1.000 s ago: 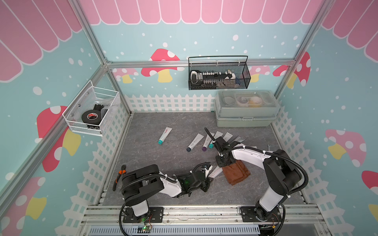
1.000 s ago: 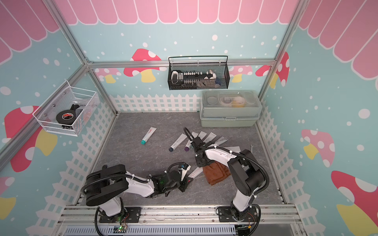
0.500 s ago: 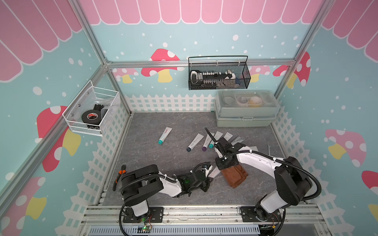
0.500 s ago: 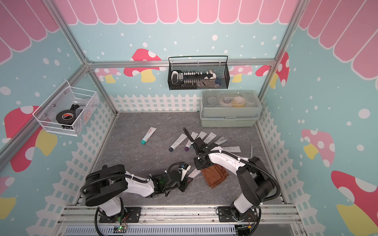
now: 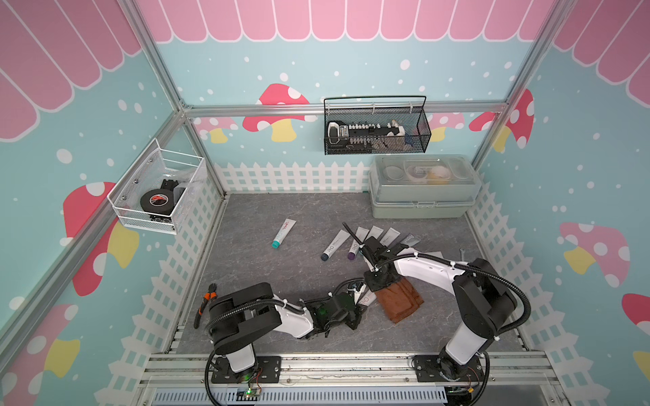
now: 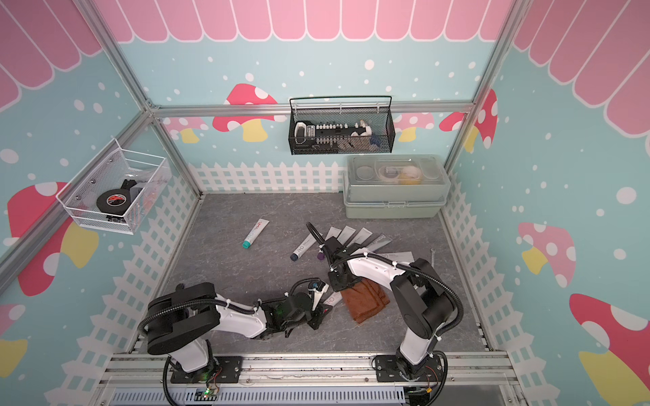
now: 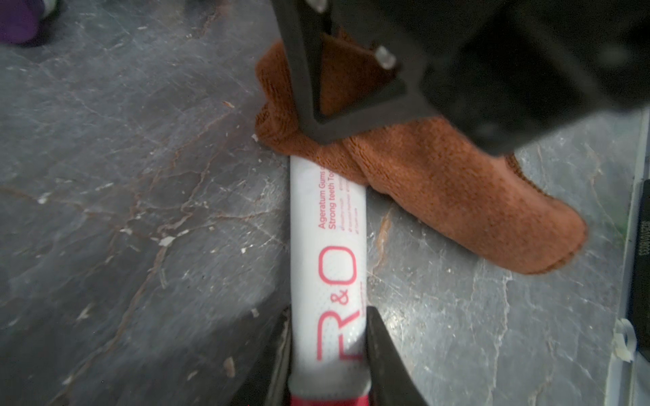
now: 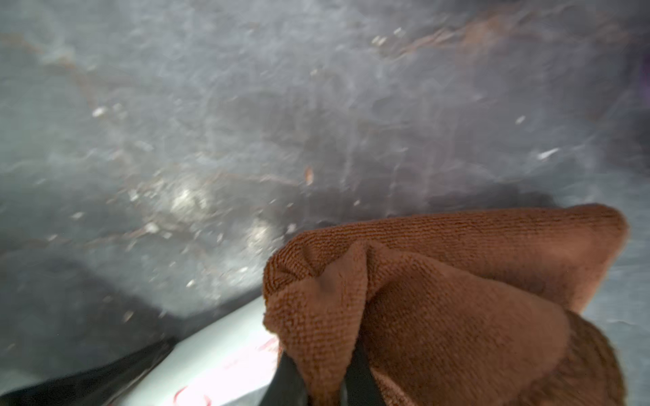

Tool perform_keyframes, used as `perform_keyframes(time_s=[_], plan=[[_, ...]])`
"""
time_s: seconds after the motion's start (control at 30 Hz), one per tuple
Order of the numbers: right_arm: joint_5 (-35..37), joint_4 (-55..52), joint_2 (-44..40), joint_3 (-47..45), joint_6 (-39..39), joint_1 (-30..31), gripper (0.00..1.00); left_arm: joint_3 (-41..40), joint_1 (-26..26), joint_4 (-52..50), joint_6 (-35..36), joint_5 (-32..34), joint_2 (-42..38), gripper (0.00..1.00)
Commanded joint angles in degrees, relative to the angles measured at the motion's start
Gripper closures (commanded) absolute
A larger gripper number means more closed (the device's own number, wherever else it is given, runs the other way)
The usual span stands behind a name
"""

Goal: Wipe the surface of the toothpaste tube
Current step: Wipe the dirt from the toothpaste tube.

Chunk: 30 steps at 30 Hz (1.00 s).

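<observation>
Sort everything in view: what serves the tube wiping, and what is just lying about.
In use:
- red-capped tube, clamped in the left pincer
- cloth, gripped by the right pincer, draped over the tube's end

Lying about:
- teal-capped tube
- spare tubes
- pliers
- box
- black basket
- white basket
- tape

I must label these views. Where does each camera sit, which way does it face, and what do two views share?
Top views: high overhead, facing down on the floor; left arm and right arm show.
Left wrist: faces along the toothpaste tube; left gripper clamps it.
Right wrist: faces the floor; right gripper pinches the cloth.
Shared: both wrist views show cloth on tube.
</observation>
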<state>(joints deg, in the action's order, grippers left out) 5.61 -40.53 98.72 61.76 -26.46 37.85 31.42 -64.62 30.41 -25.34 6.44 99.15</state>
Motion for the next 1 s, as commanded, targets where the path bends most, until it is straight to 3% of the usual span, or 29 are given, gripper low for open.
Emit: perform_keyframes(time_s=[0.0,0.17,0.43,0.63,0.83,0.97], plan=[[10.09,-4.40,5.31,-2.79,0.79,-3.11,0.93,-3.24,0.13,-8.85,-1.24,0.54,0.78,0.74],[8.40,-3.02,5.05,-3.26,1.26,-4.12,0.93,-3.73,0.11,-7.94,-1.40,0.70,1.20,0.74],[-13.00,2.98,-6.77,-8.23,1.63,-2.75,0.93,-1.53,0.11,-8.89,-0.11,0.60,1.57,0.75],[-20.70,3.69,-11.63,-9.94,0.66,0.51,0.92,0.37,0.11,-9.32,0.62,0.27,2.46,0.74],[-13.29,2.66,-6.35,-10.72,1.14,0.74,0.93,0.60,0.11,-9.17,0.71,0.64,1.85,0.74],[-1.24,-0.44,-2.81,-9.72,0.36,-0.64,0.93,-0.54,0.16,-8.82,0.34,1.10,0.87,0.74]])
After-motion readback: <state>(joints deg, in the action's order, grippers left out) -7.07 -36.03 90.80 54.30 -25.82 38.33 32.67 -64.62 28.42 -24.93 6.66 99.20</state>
